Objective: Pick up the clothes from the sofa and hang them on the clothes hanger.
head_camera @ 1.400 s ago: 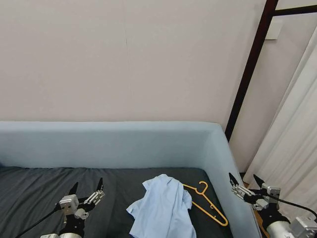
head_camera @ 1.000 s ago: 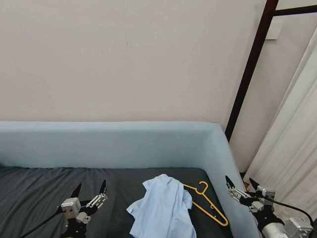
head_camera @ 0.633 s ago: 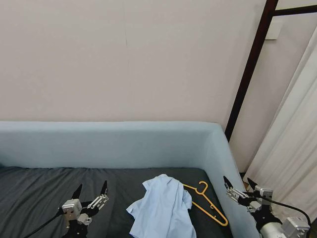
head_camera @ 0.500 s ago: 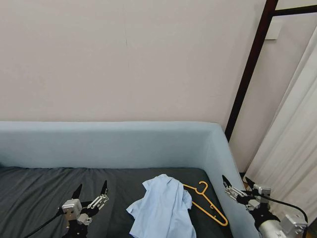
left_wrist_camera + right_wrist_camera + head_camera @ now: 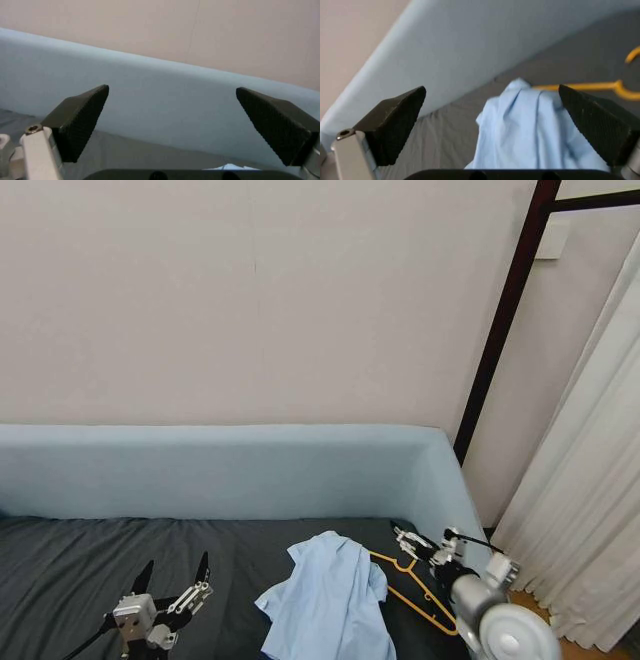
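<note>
Sofa (image 5: pixel 220 470), blue shirt (image 5: pixel 330 600) beside orange hanger (image 5: pixel 428 602), right end effector (image 5: pixel 428 538) by hanger, left end effector (image 5: pixel 175 572), both spread wide, empty.

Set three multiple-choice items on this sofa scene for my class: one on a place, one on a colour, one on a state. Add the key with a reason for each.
1. Where does the hanger lie?
A. on the sofa's backrest
B. on the dark seat, on the robot's right of the garment
C. on the floor

2. What colour is the garment?
A. light blue
B. red
C. black

3. In what state is the right pincer?
A. shut on the hanger
B. shut on the garment
C. open, holding nothing

Key:
1 B, the head view shows the hanger on the seat beside the garment.
2 A, the cloth is pale blue in the head and right wrist views.
3 C, its fingers stand wide apart in the right wrist view, with nothing between them.
</note>
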You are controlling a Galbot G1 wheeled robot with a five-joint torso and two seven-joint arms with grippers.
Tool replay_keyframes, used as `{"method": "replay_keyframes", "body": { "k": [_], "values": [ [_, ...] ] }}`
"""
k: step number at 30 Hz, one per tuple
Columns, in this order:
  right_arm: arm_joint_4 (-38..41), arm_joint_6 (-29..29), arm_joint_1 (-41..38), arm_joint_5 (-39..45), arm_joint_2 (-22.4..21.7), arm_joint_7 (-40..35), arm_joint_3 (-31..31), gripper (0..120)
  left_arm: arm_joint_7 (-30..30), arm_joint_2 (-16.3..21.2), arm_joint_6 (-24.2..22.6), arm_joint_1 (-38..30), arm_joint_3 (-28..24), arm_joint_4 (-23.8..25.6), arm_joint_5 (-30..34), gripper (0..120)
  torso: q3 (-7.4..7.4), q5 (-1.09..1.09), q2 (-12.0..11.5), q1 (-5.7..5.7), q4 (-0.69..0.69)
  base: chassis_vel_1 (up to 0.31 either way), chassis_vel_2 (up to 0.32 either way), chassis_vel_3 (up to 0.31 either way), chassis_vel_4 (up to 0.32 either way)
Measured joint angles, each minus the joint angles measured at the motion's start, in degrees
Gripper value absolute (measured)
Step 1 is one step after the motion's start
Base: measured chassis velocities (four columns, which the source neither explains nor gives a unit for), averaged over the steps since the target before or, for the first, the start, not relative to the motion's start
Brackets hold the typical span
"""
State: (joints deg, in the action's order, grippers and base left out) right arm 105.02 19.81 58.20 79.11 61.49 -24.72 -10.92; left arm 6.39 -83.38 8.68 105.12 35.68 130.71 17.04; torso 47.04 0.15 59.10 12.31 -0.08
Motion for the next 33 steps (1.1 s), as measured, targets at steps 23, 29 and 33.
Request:
{"method": "replay_keyframes", "body": {
  "k": [23, 29, 33],
  "values": [
    [-33.8, 7.4, -18.5, -15.8, 14.2, 1.9, 6.9, 100, 2.6, 0.0, 0.9, 2.4, 2.2, 0.8, -1.5, 100, -0.01, -0.01, 0.0, 0.0, -0.01, 0.0, 0.0, 0.0, 0.0],
    [-39.1, 7.1, -19.0, -19.5, 16.8, 2.6, 6.1, 100, 2.8, -0.8, 0.7, 2.0, 1.6, 0.3, -1.9, 100, -0.01, -0.01, 0.0, 0.0, -0.01, 0.0, 0.0, 0.0, 0.0],
    [-40.7, 7.0, -19.0, -20.8, 17.8, 3.6, 5.4, 92, 2.8, -1.1, 0.7, 2.1, 1.5, 0.1, -2.3, 100, -0.01, -0.01, 0.0, 0.0, 0.0, 0.0, 0.0, 0.0, 0.0]
  ]
}}
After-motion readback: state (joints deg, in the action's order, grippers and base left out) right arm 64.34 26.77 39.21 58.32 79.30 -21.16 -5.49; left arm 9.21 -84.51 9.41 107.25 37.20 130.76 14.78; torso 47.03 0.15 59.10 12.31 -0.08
